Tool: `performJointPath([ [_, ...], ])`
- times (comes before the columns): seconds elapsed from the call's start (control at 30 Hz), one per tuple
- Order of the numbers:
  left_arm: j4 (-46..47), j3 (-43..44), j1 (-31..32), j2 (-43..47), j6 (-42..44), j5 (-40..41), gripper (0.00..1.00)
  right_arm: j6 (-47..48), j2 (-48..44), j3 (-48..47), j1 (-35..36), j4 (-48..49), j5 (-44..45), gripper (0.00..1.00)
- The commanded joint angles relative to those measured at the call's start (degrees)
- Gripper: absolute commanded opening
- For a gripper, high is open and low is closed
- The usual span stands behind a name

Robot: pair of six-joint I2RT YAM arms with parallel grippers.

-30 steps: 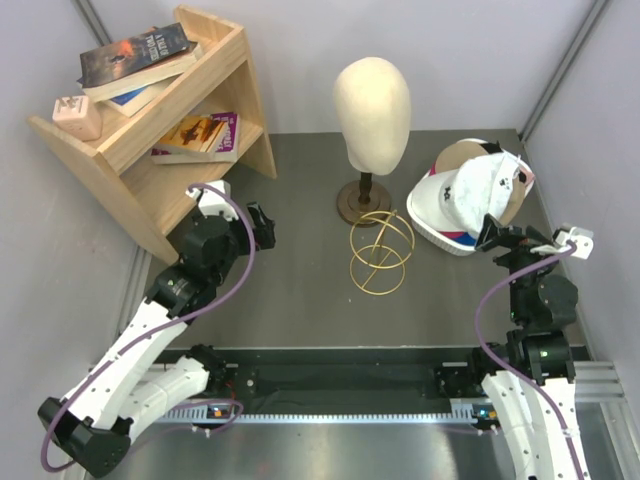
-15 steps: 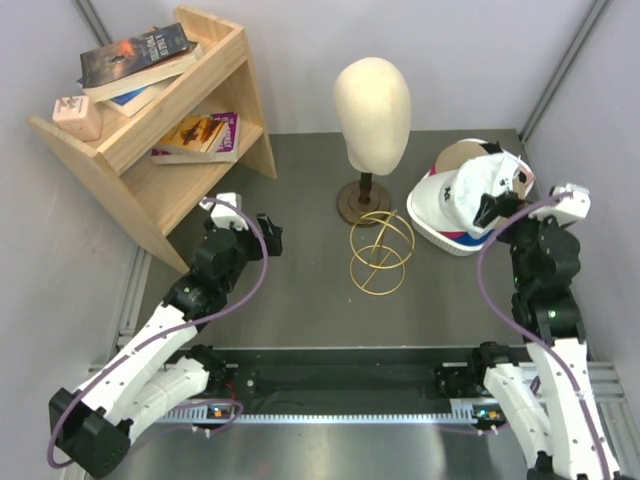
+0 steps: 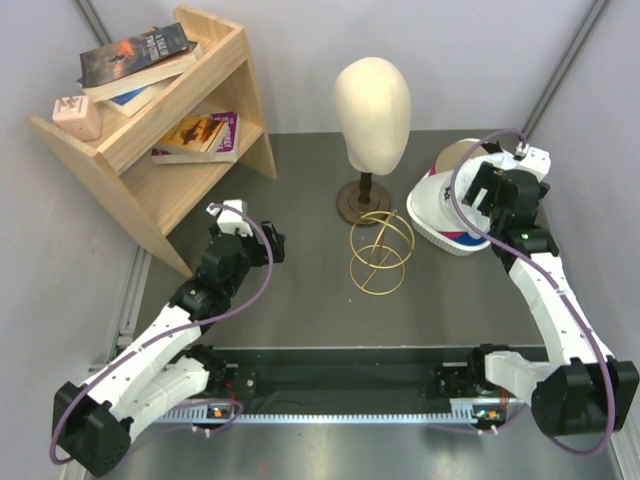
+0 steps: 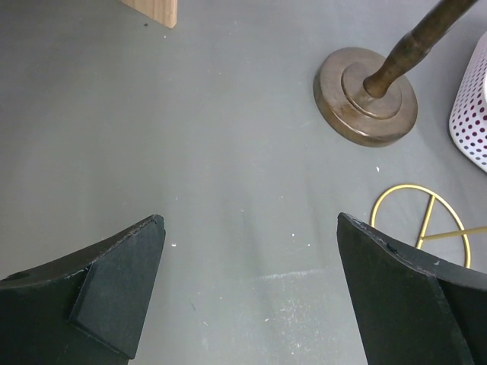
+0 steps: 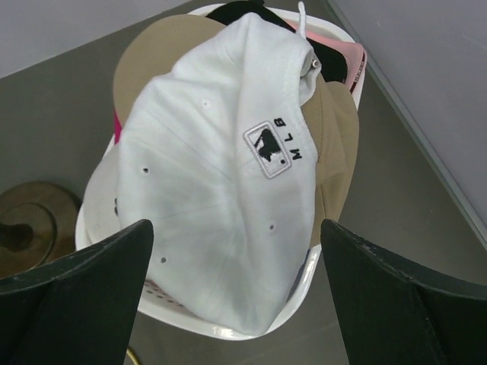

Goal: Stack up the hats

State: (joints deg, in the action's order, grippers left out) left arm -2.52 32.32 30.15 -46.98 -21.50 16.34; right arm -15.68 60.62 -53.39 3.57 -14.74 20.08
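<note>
The hats lie piled in a white basket [image 5: 228, 332] at the back right of the table. On top is a white cap [image 5: 221, 175] with an MLB patch. Under it show a tan cap [image 5: 152, 46], a black one [image 5: 236, 11], a light pink one [image 5: 354, 65] and a sliver of magenta [image 5: 118, 125]. My right gripper [image 5: 236, 228] hangs open just above the white cap, one finger on each side of its crown, touching nothing. From above it [image 3: 475, 192] covers part of the pile. My left gripper [image 4: 251, 220] is open over bare table, far from the hats [image 3: 440, 200].
A cream mannequin head [image 3: 372, 105] stands on a brown round base [image 4: 365, 95] left of the basket. A gold wire sphere [image 3: 380, 250] lies in front of it. A wooden shelf [image 3: 150, 130] with books fills the back left. Grey walls close in on both sides.
My right arm has swung down and forward, from beside the basket to over the hat pile. My left arm has shifted slightly to the right.
</note>
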Motion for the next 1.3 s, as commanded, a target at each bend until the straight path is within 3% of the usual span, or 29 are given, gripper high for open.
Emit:
performJointPath([
  [0.0, 3.8, -0.2, -0.1, 1.5, 0.5, 0.2, 0.99, 1.4, 3.2, -3.6, -0.8, 4.5, 5.4, 0.88],
  [0.17, 3.8, -0.4, -0.1, 2.2, 0.3, -0.4, 0.99, 2.6, 6.7, -3.7, -2.3, 7.0, 5.9, 0.78],
  [0.37, 3.8, -0.5, -0.1, 2.4, 0.3, -0.2, 0.99, 3.5, 8.0, -3.4, -2.3, 9.4, 5.0, 0.56],
  [0.47, 3.8, -0.6, -0.1, 2.6, 0.3, -0.2, 0.99, 3.6, 8.4, -4.0, -2.3, 9.1, 4.7, 0.38],
  [0.5, 3.8, -0.5, -0.1, 2.6, 0.2, -0.3, 0.99, 3.6, 8.3, -4.0, -2.3, 9.1, 4.7, 0.28],
  [0.7, 3.8, -0.6, -0.1, 2.8, 0.2, -0.4, 0.99, 4.4, 6.9, -5.5, -2.3, 7.5, 4.0, 0.0],
  [0.93, 3.6, -0.5, -0.1, 2.4, 0.1, -0.6, 0.99, 5.5, 1.2, -10.7, 1.4, 4.1, 4.5, 0.01],
  [1.27, 3.4, -0.4, -0.1, 2.6, 0.1, -0.5, 0.99, 5.8, -6.6, -17.6, 12.5, -0.7, 4.6, 0.0],
])
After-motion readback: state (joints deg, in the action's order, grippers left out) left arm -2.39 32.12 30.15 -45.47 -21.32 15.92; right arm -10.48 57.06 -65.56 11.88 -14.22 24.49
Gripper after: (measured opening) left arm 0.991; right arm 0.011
